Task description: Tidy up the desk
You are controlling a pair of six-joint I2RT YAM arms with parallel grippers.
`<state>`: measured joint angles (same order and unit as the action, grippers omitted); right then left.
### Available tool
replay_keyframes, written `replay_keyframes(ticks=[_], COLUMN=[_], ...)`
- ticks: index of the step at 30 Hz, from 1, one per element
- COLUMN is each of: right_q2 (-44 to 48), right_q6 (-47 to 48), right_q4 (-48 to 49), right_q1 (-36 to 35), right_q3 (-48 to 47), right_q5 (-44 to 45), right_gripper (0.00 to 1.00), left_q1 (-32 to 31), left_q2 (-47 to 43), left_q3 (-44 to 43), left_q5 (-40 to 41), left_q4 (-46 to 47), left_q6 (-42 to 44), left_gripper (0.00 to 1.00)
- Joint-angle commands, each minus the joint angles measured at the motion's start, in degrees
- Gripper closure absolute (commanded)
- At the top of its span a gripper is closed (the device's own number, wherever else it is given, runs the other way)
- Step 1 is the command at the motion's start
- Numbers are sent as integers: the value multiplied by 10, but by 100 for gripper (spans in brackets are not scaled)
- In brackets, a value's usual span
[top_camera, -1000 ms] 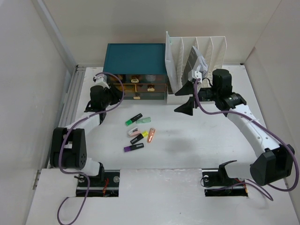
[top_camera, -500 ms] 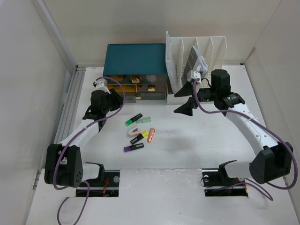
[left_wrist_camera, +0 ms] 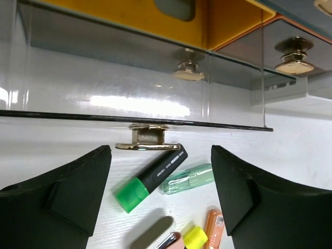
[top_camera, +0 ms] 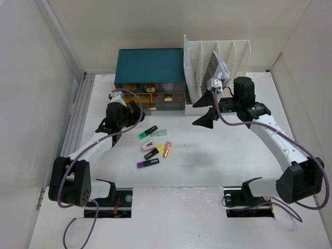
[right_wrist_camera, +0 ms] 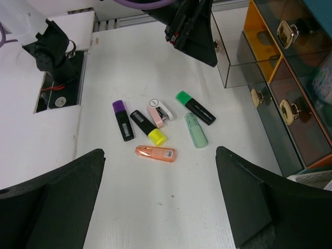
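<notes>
I'm worrying most about the left tool (left_wrist_camera: 161, 155). It is sitting low, spread wide and gripping nothing, right in front of the drawer knob (left_wrist_camera: 148, 139). I'm judging that pushing on could be clipping a finger against the clear drawer front, or shoving the green marker (left_wrist_camera: 150, 179) just beside it into the other pens. The right tool (top_camera: 204, 110), also spread and empty, is hanging near the file rack (top_camera: 192, 57) and could be bumping it. Both arms are reaching forward over the white counter (top_camera: 218, 155), which is lying beneath them between white walls.
</notes>
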<state>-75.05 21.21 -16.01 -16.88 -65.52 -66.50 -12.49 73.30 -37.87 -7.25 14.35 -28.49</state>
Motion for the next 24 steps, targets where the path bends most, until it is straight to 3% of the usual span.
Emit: replay_keyframes(ticks=[1,5,9,13,16,19,20,24], right_q2=[-4,-9,-9,-16,-47,-82,-111,-185], right_q6=[8,14,66,111,166,210,226,270], right_q4=[13,-6,-46,-46,-46,-41,-47,-63], right_q1=[4,4,-38,-120,-195,-243,-252,-285], right_q3=[-1,-11,-30,-30,-30,-30,-42,-87], right_q5=[-26,-12,65,246,316,338,338,338], right_gripper=[8,9,9,10,11,13,17,19], left_q1=[-1,-1,-6,-6,-6,-6,-6,5], left_q2=[-4,-27,-108,-194,-241,-261,-261,-267], left_q3=[-1,-6,-12,-51,-83,-83,-74,-66], left_q5=[14,14,-4,-6,44,134,171,193], left_q4=[-10,-34,-65,-134,-173,-173,-164,-164], left_q6=[-7,-13,-13,31,69,106,106,90], left_gripper=[25,22,16,12,1,1,1,1])
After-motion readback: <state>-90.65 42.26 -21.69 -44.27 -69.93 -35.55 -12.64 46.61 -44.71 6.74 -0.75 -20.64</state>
